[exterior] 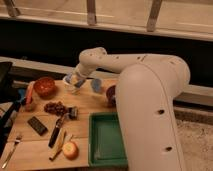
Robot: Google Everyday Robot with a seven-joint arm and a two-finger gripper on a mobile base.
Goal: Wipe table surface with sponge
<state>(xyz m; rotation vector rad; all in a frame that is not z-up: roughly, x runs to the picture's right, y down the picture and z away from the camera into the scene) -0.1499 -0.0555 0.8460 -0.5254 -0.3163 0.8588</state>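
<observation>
The table surface [40, 142] is a light-brown wooden top at the lower left. My gripper [74, 84] is at the end of the white arm, near the table's far edge, between the red bowl and the blue-grey cup. A small blue-grey and yellowish sponge [69, 79] sits in the gripper, and the gripper looks shut on it. I cannot tell whether the sponge touches the wood. The white arm crosses the right half of the view and hides that part of the table.
A red bowl [45, 86], a carrot [30, 93] and grapes [55, 107] lie left of the gripper. A blue-grey cup [96, 85] stands to its right. A green tray [107, 137], knife [55, 135], black block [37, 125], round fruit [70, 149] and fork [10, 150] are nearer.
</observation>
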